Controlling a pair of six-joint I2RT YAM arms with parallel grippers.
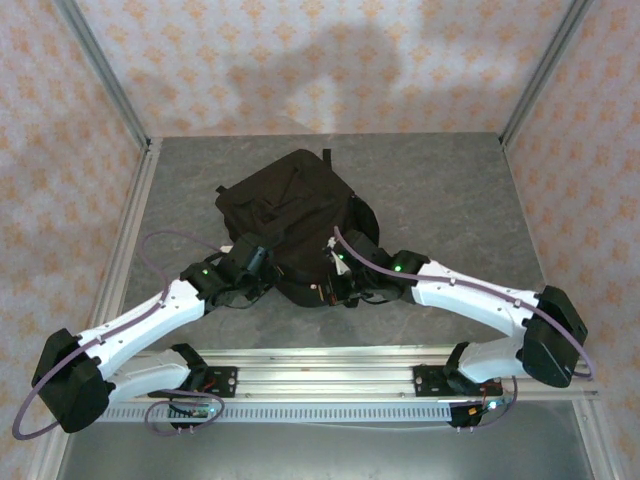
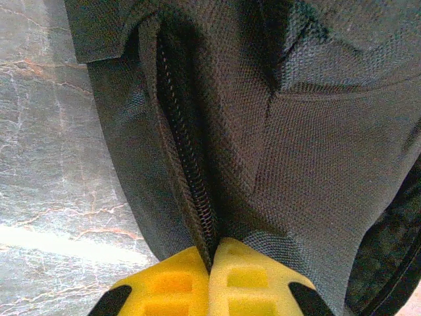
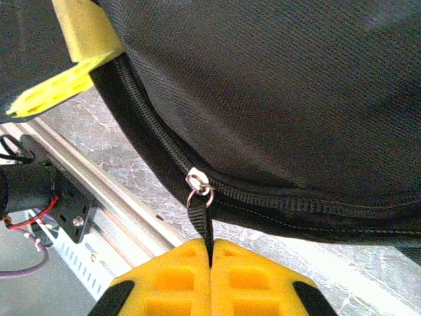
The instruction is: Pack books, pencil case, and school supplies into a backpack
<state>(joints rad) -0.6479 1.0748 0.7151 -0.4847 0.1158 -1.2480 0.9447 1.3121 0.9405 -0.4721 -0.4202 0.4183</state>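
Right claw [image 3: 210,249] pinching zip pull [image 3: 208,224], black backpack [image 3: 276,85] (contents hidden)

Soft even overhead light, large soft black fabric backpack [image 1: 290,210] dark with little detail, blurred shadows on the patterned pink wall [image 1: 330,70], white glare streak across the grey marbled tabletop [image 2: 66,240], wrist close-ups soft at the bottom edge.

Left arm [image 1: 140,322], right arm [image 1: 480,293]: white links, black joint housings [image 1: 70,385], green indicator lights [image 1: 205,268], purple cables [image 1: 152,247] looping out. Left claw [image 2: 210,255], right claw [image 3: 210,249]: yellow fingers [image 2: 171,283], rectangular recesses, black corners. Black base mounts [image 1: 205,378].
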